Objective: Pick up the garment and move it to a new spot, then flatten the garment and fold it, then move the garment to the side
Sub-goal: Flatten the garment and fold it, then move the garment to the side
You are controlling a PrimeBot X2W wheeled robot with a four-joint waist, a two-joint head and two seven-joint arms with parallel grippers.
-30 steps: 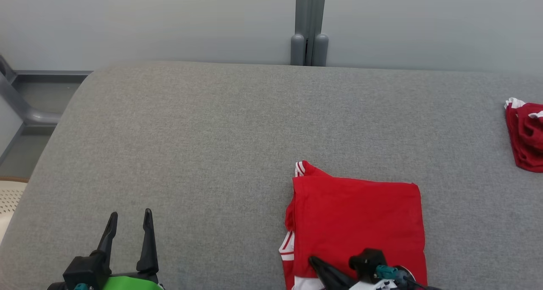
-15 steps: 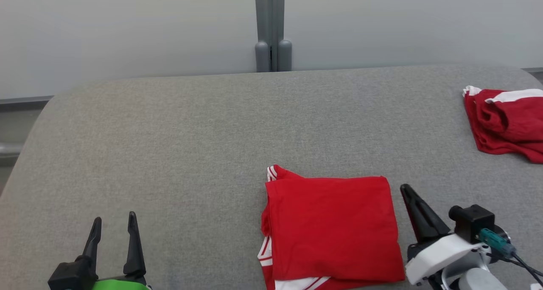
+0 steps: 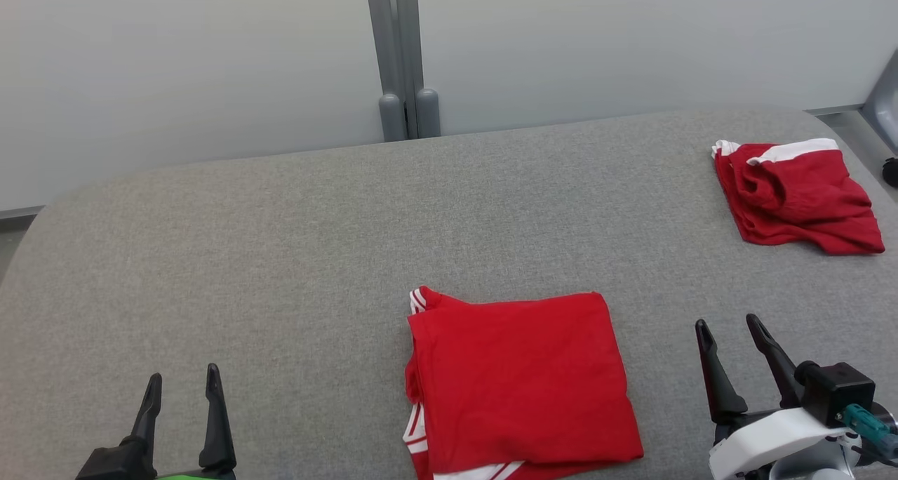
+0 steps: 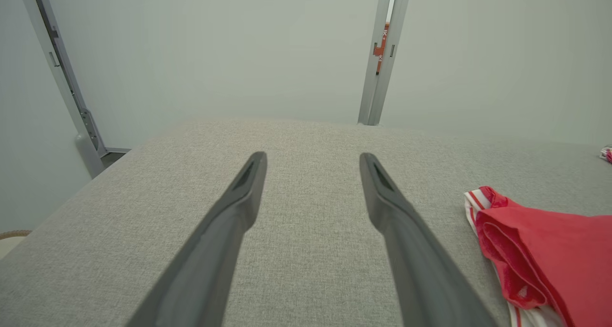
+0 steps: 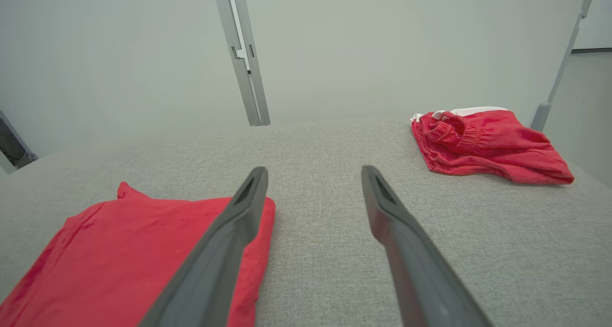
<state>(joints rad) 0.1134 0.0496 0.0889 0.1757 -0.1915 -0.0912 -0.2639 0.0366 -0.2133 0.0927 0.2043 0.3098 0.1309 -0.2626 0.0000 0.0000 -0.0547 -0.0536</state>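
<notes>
A red garment (image 3: 519, 382) with white-striped trim lies folded into a flat rectangle on the grey padded surface (image 3: 280, 255), near its front edge. It also appears at the right of the left wrist view (image 4: 550, 250) and the lower left of the right wrist view (image 5: 119, 250). My right gripper (image 3: 727, 322) stands open just right of the garment, apart from it, with nothing between its fingers (image 5: 313, 171). My left gripper (image 3: 182, 375) is open and empty at the lower left, over bare fabric (image 4: 311, 158).
A second red garment (image 3: 796, 196) with a white band lies crumpled at the far right of the surface, ahead and right of the right gripper (image 5: 483, 145). A grey post (image 3: 400, 52) rises behind the back edge against a pale wall. The surface's right end rounds off near the crumpled garment.
The head camera has swung right, shifting the whole picture left. My right gripper came off the folded garment's near edge, moved to its right side and opened. The garment stayed flat.
</notes>
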